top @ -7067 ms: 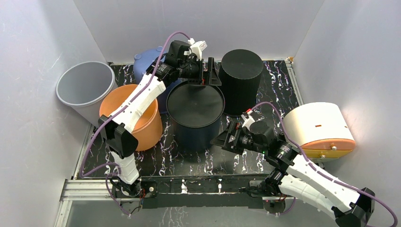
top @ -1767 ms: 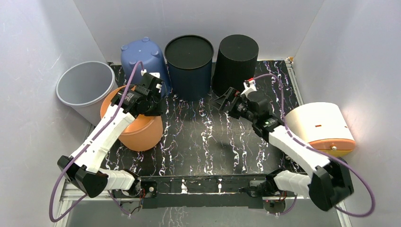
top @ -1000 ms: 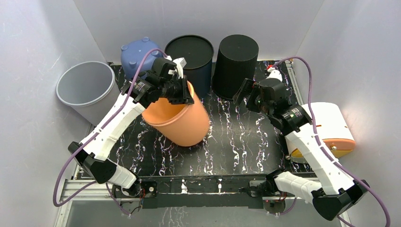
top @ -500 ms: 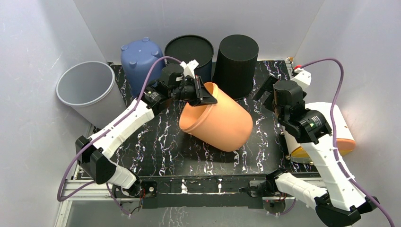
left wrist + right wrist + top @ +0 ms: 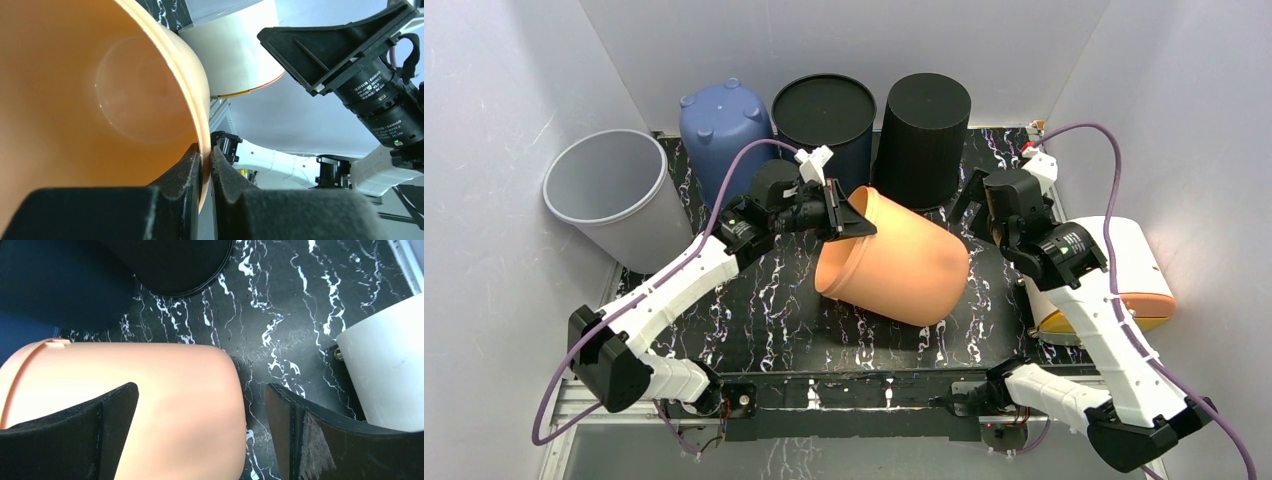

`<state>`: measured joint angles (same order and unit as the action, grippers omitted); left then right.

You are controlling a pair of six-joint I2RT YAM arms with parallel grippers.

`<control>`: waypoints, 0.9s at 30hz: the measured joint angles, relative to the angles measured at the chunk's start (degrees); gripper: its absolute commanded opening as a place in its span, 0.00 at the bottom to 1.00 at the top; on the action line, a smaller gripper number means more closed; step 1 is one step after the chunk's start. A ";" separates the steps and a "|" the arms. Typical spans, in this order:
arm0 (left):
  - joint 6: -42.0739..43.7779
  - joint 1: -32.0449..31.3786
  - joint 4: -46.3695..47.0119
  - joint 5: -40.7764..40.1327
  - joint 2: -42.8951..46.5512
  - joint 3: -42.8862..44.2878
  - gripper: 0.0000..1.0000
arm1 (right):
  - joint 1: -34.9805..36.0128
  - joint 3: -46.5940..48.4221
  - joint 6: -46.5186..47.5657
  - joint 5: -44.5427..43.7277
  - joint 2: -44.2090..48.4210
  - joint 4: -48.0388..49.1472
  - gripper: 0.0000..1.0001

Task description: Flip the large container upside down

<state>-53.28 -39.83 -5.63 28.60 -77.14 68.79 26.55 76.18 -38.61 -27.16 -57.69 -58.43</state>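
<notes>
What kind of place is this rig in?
Likely a lab test cell: plain white walls box in a black marbled table, the left arm and right arm are bolted to a rail at its near edge, and bins serve as props, like the orange bin.

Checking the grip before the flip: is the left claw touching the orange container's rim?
Touching. The left wrist view shows the left claw pinched shut on the rim of the orange container, with no gap.
</notes>
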 measured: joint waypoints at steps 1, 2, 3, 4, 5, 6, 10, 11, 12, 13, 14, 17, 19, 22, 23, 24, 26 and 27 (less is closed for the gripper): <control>0.61 0.00 -0.52 -0.50 0.87 -0.70 0.00 | 0.00 -0.48 -0.09 0.66 0.00 -0.17 0.98; 1.11 0.02 -0.92 -0.83 1.40 -1.14 0.04 | 0.00 -0.96 -0.15 1.27 0.00 -0.07 0.98; 1.55 0.02 -1.36 -1.18 1.92 -1.51 0.09 | 0.00 -1.51 -0.31 2.08 0.00 -0.11 0.98; 2.08 0.02 -1.73 -1.53 2.47 -1.95 0.13 | 0.00 -1.95 -0.44 2.62 0.00 -0.09 0.98; 2.47 0.02 -1.99 -1.86 2.91 -2.27 0.16 | 0.00 -2.43 -0.50 3.37 0.00 -0.07 0.98; 3.06 0.02 -2.34 -2.27 3.37 -2.69 0.19 | 0.00 -2.95 -0.52 4.02 0.00 0.07 0.98; 5.81 0.02 -6.10 -4.37 3.76 -4.92 0.30 | 0.00 -5.73 -1.01 7.43 0.07 0.52 0.98; 6.38 0.02 -7.45 -5.01 3.45 -5.62 0.32 | 0.00 -6.67 -1.29 8.31 0.15 0.79 0.98; 7.04 0.02 -9.14 -5.68 3.02 -6.49 0.32 | 0.00 -7.52 -1.53 9.11 0.24 0.96 0.98; 7.26 0.09 -9.70 -5.55 2.80 -6.93 0.33 | 0.00 -8.39 -1.68 9.84 0.31 1.16 0.98; 7.48 0.07 -10.27 -5.53 2.67 -7.04 0.33 | 0.00 -9.29 -1.88 10.64 0.35 1.25 0.98; 9.11 -0.20 -11.87 -6.84 2.69 -7.06 0.34 | 0.00 -10.62 -1.99 11.96 0.33 1.29 0.98; 9.88 -0.09 -13.00 -7.67 2.56 -7.06 0.35 | 0.00 -10.78 -1.90 12.15 0.33 1.44 0.98; 10.97 0.00 -14.40 -8.74 2.56 -7.06 0.39 | 0.00 -10.78 -1.46 12.11 0.33 1.44 0.98; 11.41 0.00 -15.08 -9.01 2.56 -6.99 0.39 | 0.00 -10.78 -1.16 12.09 0.33 1.42 0.98; 11.80 0.00 -15.93 -9.27 2.54 -6.84 0.42 | 0.00 -10.78 -0.85 12.09 0.33 1.42 0.98; 12.70 0.00 -17.66 -9.79 2.43 -5.99 0.45 | 0.00 -10.78 -0.31 12.09 0.31 1.42 0.98; 13.09 0.00 -18.29 -9.97 2.32 -5.42 0.47 | 0.00 -10.78 -0.11 12.07 0.28 1.42 0.98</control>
<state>-40.18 -39.83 -23.92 18.63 -74.83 63.37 26.55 65.41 -38.72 -15.09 -57.41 -57.01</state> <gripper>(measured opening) 0.419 0.981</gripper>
